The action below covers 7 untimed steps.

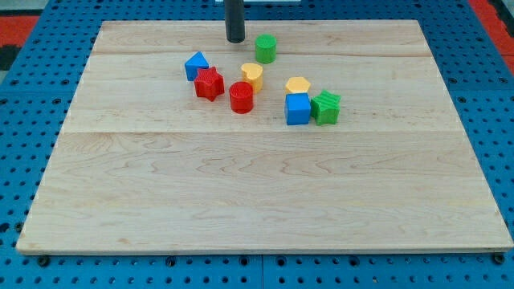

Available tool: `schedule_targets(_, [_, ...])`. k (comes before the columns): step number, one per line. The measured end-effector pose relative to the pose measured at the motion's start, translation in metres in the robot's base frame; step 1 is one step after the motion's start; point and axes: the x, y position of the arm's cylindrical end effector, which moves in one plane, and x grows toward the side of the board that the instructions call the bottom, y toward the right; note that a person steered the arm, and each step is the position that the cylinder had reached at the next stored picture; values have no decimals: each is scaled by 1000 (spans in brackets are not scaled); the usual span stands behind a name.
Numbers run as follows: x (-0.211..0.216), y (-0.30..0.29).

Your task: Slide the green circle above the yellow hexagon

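Observation:
The green circle (266, 48) stands near the view's top, above and left of the yellow hexagon (297, 85). My tip (234, 38) is a dark rod end just left of the green circle, a small gap apart from it. The yellow hexagon touches the blue cube (298, 109) below it.
A green star (326, 107) sits right of the blue cube. A yellow heart-like block (252, 75), a red cylinder (241, 97), a red star (209, 83) and a blue triangle-like block (196, 65) cluster left of centre. The wooden board (257, 201) lies on a blue pegboard.

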Motion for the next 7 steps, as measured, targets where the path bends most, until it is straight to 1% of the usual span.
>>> schedule_targets(1, [13, 52])
schedule_targets(2, [5, 52])
schedule_targets(3, [-25, -46])
schedule_targets(4, [24, -122])
schedule_targets(5, [84, -123])
schedule_targets(6, [86, -120])
schedule_targets(7, [86, -87])
